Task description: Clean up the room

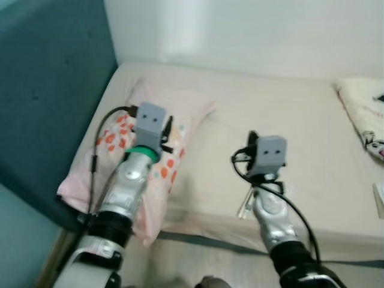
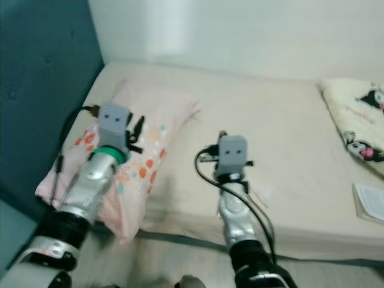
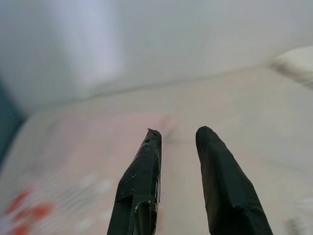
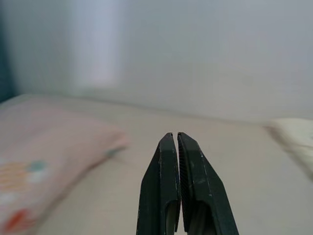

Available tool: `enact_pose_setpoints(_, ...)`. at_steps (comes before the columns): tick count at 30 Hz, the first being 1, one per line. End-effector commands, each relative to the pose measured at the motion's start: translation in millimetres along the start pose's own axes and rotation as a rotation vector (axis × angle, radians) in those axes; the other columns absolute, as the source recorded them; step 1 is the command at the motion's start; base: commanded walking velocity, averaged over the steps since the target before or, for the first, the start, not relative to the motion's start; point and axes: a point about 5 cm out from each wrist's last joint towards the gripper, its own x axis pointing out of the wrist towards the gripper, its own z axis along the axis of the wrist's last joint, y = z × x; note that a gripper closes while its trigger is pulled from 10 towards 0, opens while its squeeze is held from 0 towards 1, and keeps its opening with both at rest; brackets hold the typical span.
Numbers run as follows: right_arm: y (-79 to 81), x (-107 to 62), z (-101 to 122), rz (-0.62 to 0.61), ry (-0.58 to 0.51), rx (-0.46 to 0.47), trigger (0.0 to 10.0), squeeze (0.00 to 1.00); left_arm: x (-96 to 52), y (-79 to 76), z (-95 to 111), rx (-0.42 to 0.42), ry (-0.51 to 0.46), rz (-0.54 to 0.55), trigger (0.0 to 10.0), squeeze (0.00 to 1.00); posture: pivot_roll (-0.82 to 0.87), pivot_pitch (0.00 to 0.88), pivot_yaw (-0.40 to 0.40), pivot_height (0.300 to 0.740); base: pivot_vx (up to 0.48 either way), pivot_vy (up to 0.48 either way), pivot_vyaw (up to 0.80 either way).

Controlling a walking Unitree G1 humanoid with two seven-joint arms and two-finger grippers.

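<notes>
A pink pillow (image 1: pixel 183 108) with red and orange spots lies at the head end of the beige bed (image 1: pixel 282 102), against the teal headboard (image 1: pixel 48 90). My left gripper (image 3: pixel 178 133) hovers over the pillow, open, with nothing between its fingers. My right gripper (image 4: pixel 174 135) is held above the bare sheet in the middle of the bed's near side, shut and empty. Both silver arms reach forward from the near edge of the bed.
A cream blanket (image 2: pixel 354 117) with cartoon prints lies bunched at the right end of the bed. A white booklet (image 2: pixel 369 204) rests near the front right edge. A white wall (image 1: pixel 240 30) runs behind the bed. A small pale item (image 1: pixel 245 207) lies by my right forearm.
</notes>
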Motion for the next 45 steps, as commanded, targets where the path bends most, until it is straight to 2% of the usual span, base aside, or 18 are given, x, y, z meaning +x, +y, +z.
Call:
enact_pose_setpoints(1, 1.2, -4.5, -6.2, 0.0, 0.03, 0.006, 10.0, 0.0, -2.8, 2.3, -7.8, 0.002, 0.031, 0.004, 10.0, 0.0, -0.12, 0.036, 0.01, 0.736, 0.0, 0.0, -0.8)
enact_pose_setpoints(10, 0.5, -3.9, -7.0, -0.005, 0.035, -0.001, 10.0, 0.0, -2.4, 2.6, -9.4, -0.002, 0.034, 0.006, 10.0, 0.0, -0.12, 0.034, 0.012, 0.736, 0.0, 0.0, -0.8)
enact_pose_setpoints(23, 1.3, -3.2, -6.7, -0.006, 0.032, -0.01, 10.0, 0.0, -0.1, 2.0, -7.5, 0.023, 0.024, 0.002, 10.0, 0.0, -0.13, 0.029, 0.019, 0.736, 0.0, 0.0, 0.0)
enact_pose_setpoints(34, 1.1, -3.3, -6.3, -0.005, 0.027, -0.013, 10.0, 0.0, 1.0, 1.2, -7.8, 0.054, 0.02, 0.003, 10.0, 0.0, -0.13, 0.024, 0.023, 0.736, 0.0, -0.41, 0.0)
enact_pose_setpoints(41, 0.7, -3.7, -6.1, -0.007, 0.024, -0.012, 10.0, 0.0, 2.2, 2.0, -12.6, -0.006, 0.07, 0.006, 10.0, 0.0, -0.13, 0.027, 0.026, 0.736, 0.034, 0.201, 0.0)
enact_pose_setpoints(45, 0.6, -3.8, -6.1, -0.008, 0.023, -0.012, 10.0, 0.0, 2.6, 1.9, -12.6, 0.003, 0.071, 0.005, 10.0, 0.0, -0.13, 0.027, 0.026, 0.736, 0.0, 0.48, 0.0)
